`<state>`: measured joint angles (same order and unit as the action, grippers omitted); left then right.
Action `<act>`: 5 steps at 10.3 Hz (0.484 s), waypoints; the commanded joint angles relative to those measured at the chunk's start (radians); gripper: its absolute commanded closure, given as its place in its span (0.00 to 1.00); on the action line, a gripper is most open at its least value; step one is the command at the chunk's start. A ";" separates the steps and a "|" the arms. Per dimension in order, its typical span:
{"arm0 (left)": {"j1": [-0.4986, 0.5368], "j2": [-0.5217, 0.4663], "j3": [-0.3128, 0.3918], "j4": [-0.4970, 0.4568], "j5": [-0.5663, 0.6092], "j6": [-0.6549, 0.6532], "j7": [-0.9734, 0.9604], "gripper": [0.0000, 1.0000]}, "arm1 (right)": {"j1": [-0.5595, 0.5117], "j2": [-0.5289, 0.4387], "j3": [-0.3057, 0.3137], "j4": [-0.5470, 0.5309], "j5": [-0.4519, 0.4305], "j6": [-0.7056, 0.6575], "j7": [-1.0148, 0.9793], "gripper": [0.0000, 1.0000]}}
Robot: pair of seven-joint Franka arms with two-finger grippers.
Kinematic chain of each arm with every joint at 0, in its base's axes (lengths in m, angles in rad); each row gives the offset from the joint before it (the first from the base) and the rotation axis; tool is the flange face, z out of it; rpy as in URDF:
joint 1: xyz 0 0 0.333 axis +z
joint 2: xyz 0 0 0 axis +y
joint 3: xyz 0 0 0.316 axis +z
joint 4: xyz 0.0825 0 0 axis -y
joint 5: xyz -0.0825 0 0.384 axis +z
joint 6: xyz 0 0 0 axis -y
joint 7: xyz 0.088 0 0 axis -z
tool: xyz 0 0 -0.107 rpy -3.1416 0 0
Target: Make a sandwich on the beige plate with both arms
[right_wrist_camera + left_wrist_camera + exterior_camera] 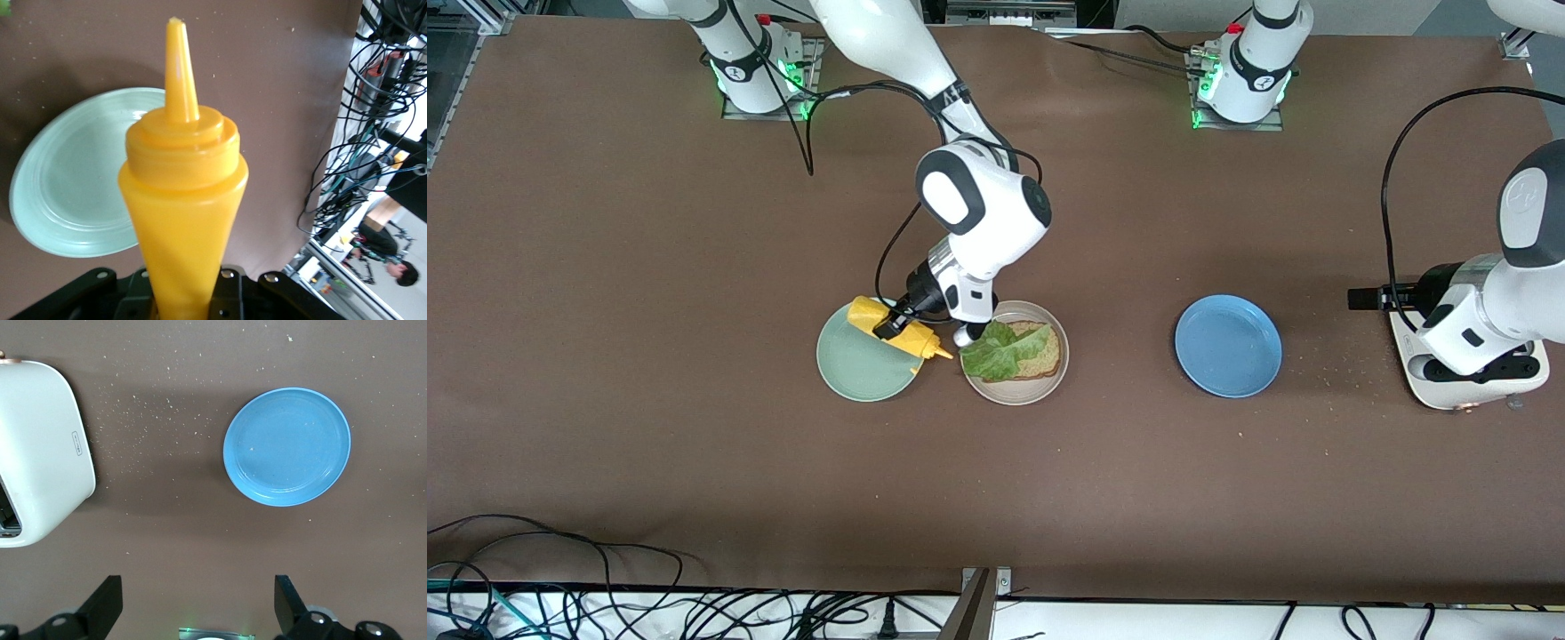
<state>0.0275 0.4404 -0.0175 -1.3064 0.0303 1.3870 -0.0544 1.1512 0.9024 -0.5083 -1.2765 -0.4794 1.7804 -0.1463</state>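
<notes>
Nearest the front camera we find three plates in a row on the brown table [694, 400]. The round, shallow beige plate [1049, 378] carries one slice of speckled tan-brown bread [1040, 354] with a ruffled light-green lettuce leaf [1000, 351] on top; we see no second slice, so we judge the sandwich half built. Beside it, toward the right arm's end of the table, lies the round mint-green plate [854, 369]. Toward the left arm's end, well apart, lies the round blue plate [1227, 347].

Over the mint-green plate, our right gripper [894, 322] has its fingers clamped on the yellow plastic squeeze bottle [898, 327], tilted with its nozzle toward the lettuce. We judge that tilt is meant to bring sauce onto the leaf.

Toward the left arm's end, our left gripper [199, 603] waits with its fingers wide apart, empty, over the table near the blue plate and the white toaster [1467, 378]. We judge it is parked clear of the beige plate.
</notes>
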 commanded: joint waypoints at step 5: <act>0.003 -0.014 -0.007 -0.008 0.034 -0.011 0.002 0.00 | 0.080 0.089 -0.018 0.036 -0.146 -0.022 0.017 1.00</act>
<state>0.0275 0.4405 -0.0175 -1.3065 0.0303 1.3867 -0.0544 1.2079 0.9676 -0.5084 -1.2743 -0.6015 1.7808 -0.1308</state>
